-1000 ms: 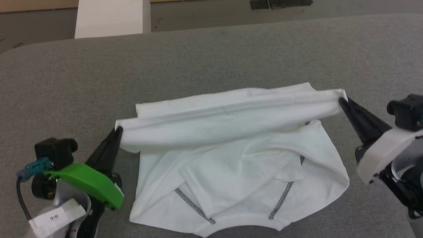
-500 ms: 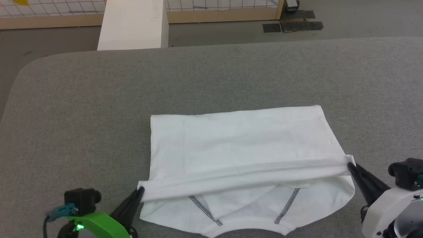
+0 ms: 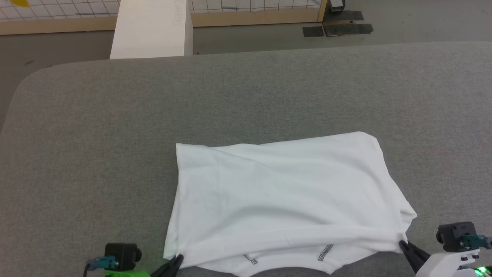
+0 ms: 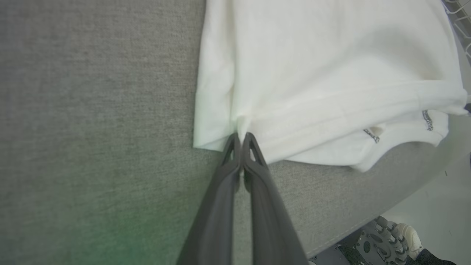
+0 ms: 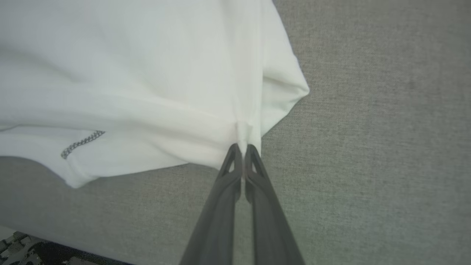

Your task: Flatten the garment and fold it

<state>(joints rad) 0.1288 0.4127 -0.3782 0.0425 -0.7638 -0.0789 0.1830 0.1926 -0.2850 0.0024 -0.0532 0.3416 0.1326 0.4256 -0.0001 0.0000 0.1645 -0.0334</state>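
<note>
The white garment lies folded over itself on the grey padded table, near the front edge. Its top layer reaches almost to the collar, where short bits of dark zigzag stitching still peek out. My left gripper is shut on the garment's front left corner; in the left wrist view the fingertips pinch the fabric. At the front right corner my right gripper is shut on the hem, and the right wrist view shows it clamping the cloth.
A white block stands beyond the table's far edge, with a wooden-framed grid panel behind it. Dark mats lie on the floor. The table's front edge runs close under the collar.
Both grippers have drawn the held edge toward me, over the lower layer, covering most of the stitched seams. The head camera has also tilted, showing more of the far floor.
</note>
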